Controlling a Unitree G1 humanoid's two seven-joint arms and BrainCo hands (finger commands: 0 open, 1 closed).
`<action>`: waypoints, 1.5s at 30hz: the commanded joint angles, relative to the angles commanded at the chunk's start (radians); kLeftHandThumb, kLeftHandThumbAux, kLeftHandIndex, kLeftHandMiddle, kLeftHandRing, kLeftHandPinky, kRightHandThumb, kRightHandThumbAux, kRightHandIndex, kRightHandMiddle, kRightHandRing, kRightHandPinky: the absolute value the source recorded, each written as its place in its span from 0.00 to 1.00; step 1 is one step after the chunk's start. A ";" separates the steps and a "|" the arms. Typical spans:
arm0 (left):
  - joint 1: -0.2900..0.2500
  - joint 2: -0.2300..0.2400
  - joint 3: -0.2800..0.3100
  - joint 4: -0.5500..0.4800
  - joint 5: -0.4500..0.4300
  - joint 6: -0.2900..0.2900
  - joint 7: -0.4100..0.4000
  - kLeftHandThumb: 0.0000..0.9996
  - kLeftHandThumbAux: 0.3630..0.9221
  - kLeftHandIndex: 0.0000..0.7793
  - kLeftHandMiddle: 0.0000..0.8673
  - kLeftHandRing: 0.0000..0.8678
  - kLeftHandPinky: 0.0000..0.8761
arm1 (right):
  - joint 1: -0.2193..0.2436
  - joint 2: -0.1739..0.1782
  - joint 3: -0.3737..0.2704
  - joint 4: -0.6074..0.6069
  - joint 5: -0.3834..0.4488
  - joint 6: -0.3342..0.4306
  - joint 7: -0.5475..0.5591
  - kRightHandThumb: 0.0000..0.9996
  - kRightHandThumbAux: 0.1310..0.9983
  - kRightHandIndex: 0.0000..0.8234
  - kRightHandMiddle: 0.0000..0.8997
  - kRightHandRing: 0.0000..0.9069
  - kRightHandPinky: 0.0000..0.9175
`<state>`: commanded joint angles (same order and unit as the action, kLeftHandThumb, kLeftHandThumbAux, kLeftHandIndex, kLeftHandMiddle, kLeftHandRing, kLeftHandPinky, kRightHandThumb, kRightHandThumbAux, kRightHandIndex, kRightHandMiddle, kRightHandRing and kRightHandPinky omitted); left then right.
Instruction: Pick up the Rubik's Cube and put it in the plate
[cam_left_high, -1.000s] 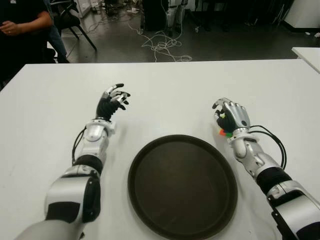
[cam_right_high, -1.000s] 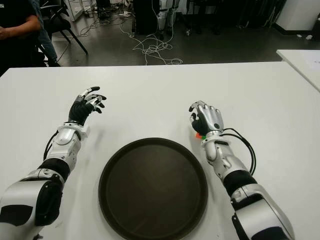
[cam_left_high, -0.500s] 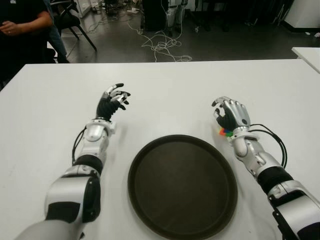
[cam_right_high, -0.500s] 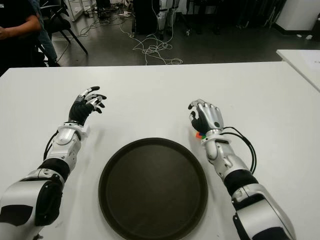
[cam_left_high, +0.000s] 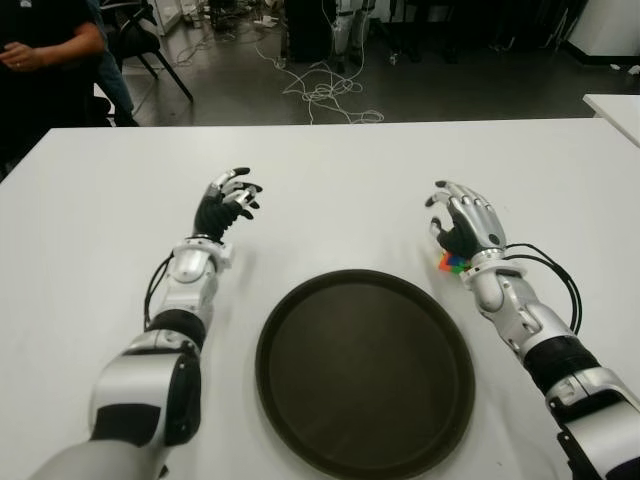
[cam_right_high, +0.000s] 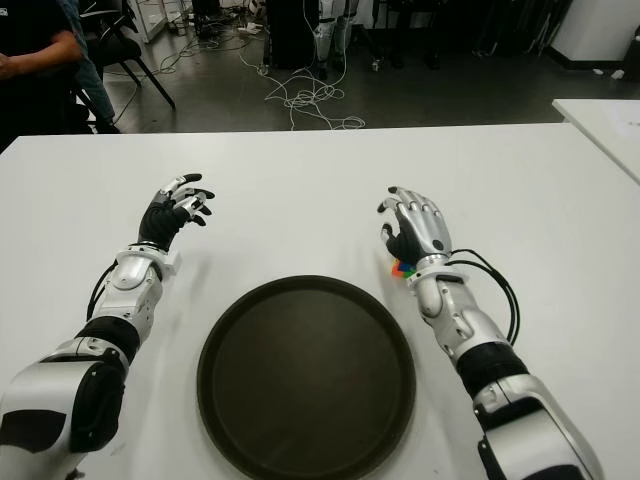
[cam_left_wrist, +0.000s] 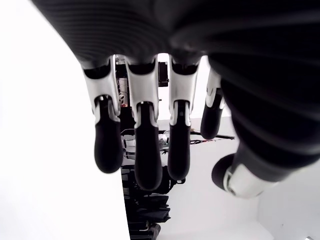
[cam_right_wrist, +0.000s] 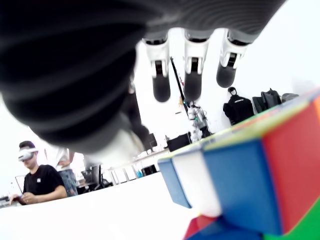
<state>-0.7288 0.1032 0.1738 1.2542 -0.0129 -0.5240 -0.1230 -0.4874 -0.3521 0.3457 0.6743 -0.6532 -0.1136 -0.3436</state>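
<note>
The Rubik's Cube (cam_left_high: 452, 263) sits on the white table just beyond the right rim of the round dark plate (cam_left_high: 365, 370). Only a red, green and blue corner of it shows under my right hand (cam_left_high: 460, 218). That hand hovers over the cube with its fingers stretched out and spread. In the right wrist view the cube (cam_right_wrist: 250, 185) fills the near corner and the fingers (cam_right_wrist: 192, 75) stand clear above it, touching nothing. My left hand (cam_left_high: 228, 198) is raised over the table left of the plate, its fingers (cam_left_wrist: 145, 150) relaxed around nothing.
The white table (cam_left_high: 330, 190) stretches wide around the plate. A person in dark clothes (cam_left_high: 40, 60) sits at its far left corner. Cables (cam_left_high: 320, 95) lie on the floor beyond, and a second table's corner (cam_left_high: 615, 105) shows at the right.
My right hand's fingers have uncurled from over the cube and now stretch open, with the hand shifted slightly to the right. The left hand has barely moved.
</note>
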 joint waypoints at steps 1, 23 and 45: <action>0.000 0.000 -0.001 0.000 0.000 0.000 0.001 0.15 0.54 0.30 0.49 0.59 0.64 | 0.005 -0.002 -0.001 -0.017 -0.001 0.009 0.013 0.05 0.84 0.11 0.12 0.11 0.08; 0.002 0.001 -0.004 -0.004 -0.002 0.005 0.001 0.16 0.51 0.30 0.48 0.58 0.63 | 0.096 -0.059 -0.001 -0.305 -0.037 0.161 0.229 0.00 0.79 0.08 0.10 0.10 0.08; 0.004 0.003 -0.007 -0.005 0.001 0.001 -0.001 0.15 0.54 0.30 0.49 0.59 0.64 | 0.184 -0.099 -0.004 -0.443 -0.057 0.198 0.323 0.00 0.79 0.08 0.10 0.10 0.09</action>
<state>-0.7249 0.1060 0.1667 1.2492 -0.0118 -0.5233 -0.1236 -0.3038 -0.4507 0.3412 0.2317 -0.7104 0.0841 -0.0201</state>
